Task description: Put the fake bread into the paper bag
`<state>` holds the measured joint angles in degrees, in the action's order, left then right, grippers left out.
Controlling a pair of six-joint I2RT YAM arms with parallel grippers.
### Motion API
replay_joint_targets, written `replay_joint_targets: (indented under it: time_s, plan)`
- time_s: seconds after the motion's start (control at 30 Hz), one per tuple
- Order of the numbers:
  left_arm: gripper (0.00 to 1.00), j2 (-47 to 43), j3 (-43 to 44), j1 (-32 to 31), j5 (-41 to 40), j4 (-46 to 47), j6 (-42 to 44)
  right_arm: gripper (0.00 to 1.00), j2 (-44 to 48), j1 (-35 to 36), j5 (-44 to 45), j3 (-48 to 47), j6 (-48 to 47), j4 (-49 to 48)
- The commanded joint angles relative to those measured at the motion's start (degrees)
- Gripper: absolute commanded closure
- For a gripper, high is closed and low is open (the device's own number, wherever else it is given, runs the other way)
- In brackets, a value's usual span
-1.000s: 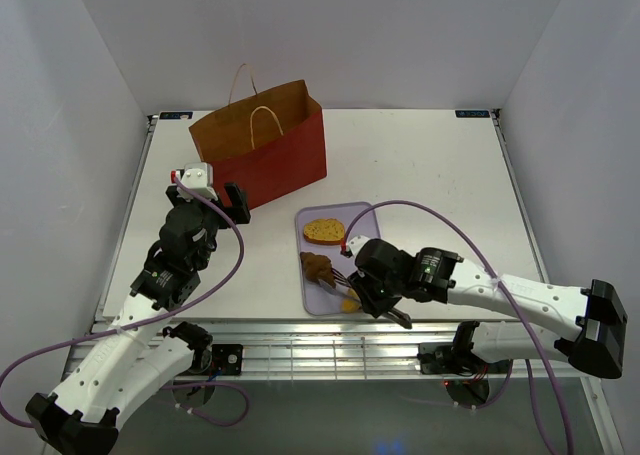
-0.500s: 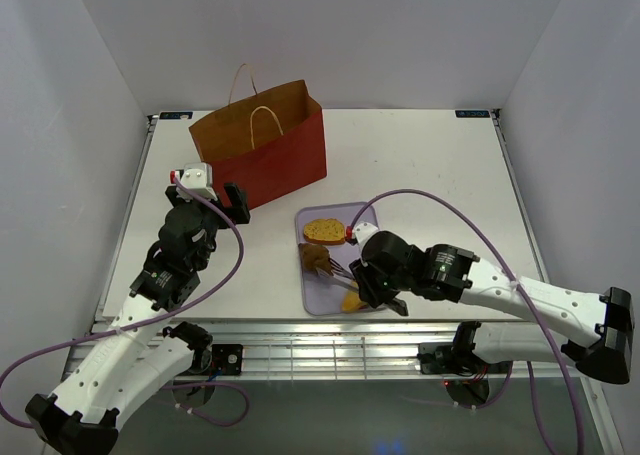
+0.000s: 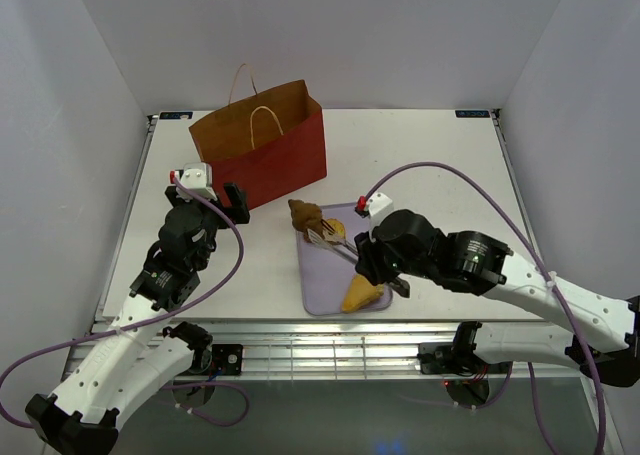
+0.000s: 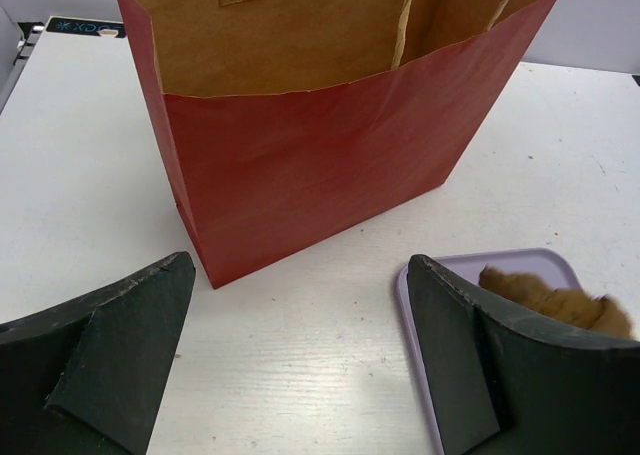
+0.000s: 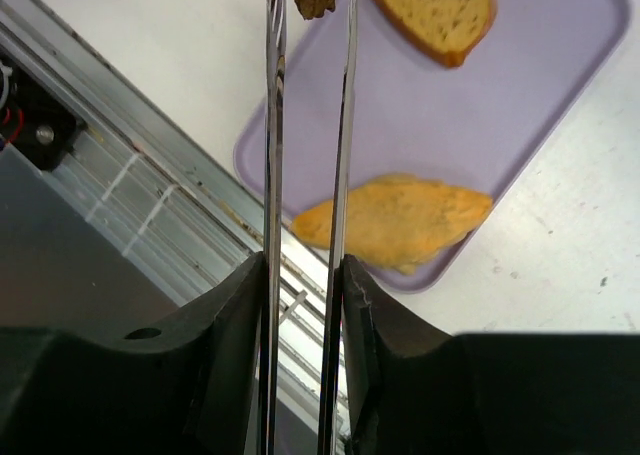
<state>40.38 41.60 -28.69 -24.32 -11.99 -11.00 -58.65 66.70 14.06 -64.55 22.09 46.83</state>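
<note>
We are seeing the right end effector (image 5: 305, 360) pressing its fingers together on the handles of the metal tongs (image 5: 273, 125). The tong tips are pinching a dark brown toy bread piece (image 3: 304, 216), which is hanging above the far left corner of the lavender rectangular tray (image 3: 322, 285). On the tray a tan toast slice (image 5: 435, 10) is lying toward the far end, and a yellow-orange bread wedge (image 3: 362, 294) is lying at the near right corner. The red paper shopping bag (image 3: 275, 160) with a brown kraft inside is standing upright and open near the far left corner of the white bench (image 3: 450, 175). The left end effector (image 4: 300, 275) is hovering with its fingers spread wide, gripping nothing and facing the bag's near side.
</note>
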Motion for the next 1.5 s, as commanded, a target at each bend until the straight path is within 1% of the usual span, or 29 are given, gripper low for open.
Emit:
replay_joint_targets:
  time_s: [0.0, 0.07, 0.27, 0.37, 0.47, 0.5, 0.53, 0.63, 0.7, 0.77, 0.8, 0.87, 0.9, 0.93, 0.97, 1.0, 1.17, 1.33, 1.47]
  plan:
    - [0.02, -0.92, -0.03, -0.23, -1.08, 0.04, 0.19, 0.82, -0.23, 0.28, 6.13, -8.19, -3.45, 0.18]
    - [0.02, -0.92, -0.12, -0.23, -1.26, 0.12, 0.19, 0.8, -0.93, 0.28, 9.56, -10.14, -4.15, 0.02]
    - [0.02, -1.09, -0.12, -0.23, -1.0, 0.12, 0.11, 0.77, -4.18, -1.48, 14.23, -17.79, -7.84, -3.5]
    - [0.02, -1.27, -0.12, -0.23, -0.91, 0.12, 0.11, 0.76, -9.44, -3.5, 15.03, -23.5, -10.3, -3.5]
    - [0.02, -1.62, -0.12, -0.23, -1.35, 0.12, 0.11, 0.76, -13.14, -7.62, 12.93, -28.33, -12.67, -4.54]
    - [0.02, -1.88, -0.12, -0.23, -1.61, 0.12, 0.11, 0.76, -13.85, -9.11, 10.05, -29.13, -13.03, -5.16]
    - [0.03, -2.06, -0.21, -0.23, -1.79, 0.12, 0.11, 0.76, -14.55, -12.17, 8.45, -29.75, -13.38, -5.78]
    - [0.08, -2.24, -0.21, -0.23, -2.23, 0.3, 0.11, 0.76, -16.75, -17.72, 2.03, -30.89, -14.88, -9.03]
    - [0.09, -2.15, -0.12, -0.23, -2.05, 0.21, 0.11, 0.76, -19.21, -19.67, -1.13, -33.08, -16.01, -9.65]
    - [0.09, -1.97, -0.03, -0.23, -1.26, 0.12, 0.11, 0.76, -22.19, -20.99, -2.46, -35.1, -16.9, -9.48]
    - [0.16, -1.89, 0.05, -0.23, -0.91, 0.12, 0.19, 0.76, -23.16, -21.08, -2.9, -36.07, -17.34, -9.39]
    - [0.21, -1.8, 0.14, -0.23, -0.56, 0.21, 0.28, 0.76, -25.88, -21.26, -3.08, -39.06, -18.39, -9.39]
    - [0.27, -1.88, 0.14, -0.23, -0.64, 0.21, 0.28, 0.76, -26.68, -21.34, -3.6, -40.03, -18.66, -9.3]
    - [0.27, -1.88, 0.14, -0.23, -0.73, 0.12, 0.28, 0.76, -27.56, -21.34, -3.69, -42.04, -19.01, -9.13]
    - [0.22, -1.88, 0.32, -0.23, -0.65, 0.21, 0.46, 0.76, -29.05, -21.43, -3.78, -43.1, -19.1, -8.95]
    - [0.02, -1.88, 0.23, -0.23, -0.82, 0.21, 0.46, 0.76, -29.67, -21.61, -4.39, -43.98, -19.1, -8.86]
    - [0.02, -1.97, 0.32, -0.23, -1.09, 0.12, 0.28, 0.75, -33.36, -22.31, -6.42, -47.94, -18.84, -8.95]
    - [0.02, -2.15, 0.23, -0.23, -1.08, 0.21, 0.02, 0.75, -35.65, -22.57, -8.0, -49.17, -18.66, -8.95]
    - [0.02, -2.5, -0.73, -0.23, 0.05, 1.0, 0.02, 0.71, -37.32, -22.93, -8.88, -51.02, -18.83, -8.34]
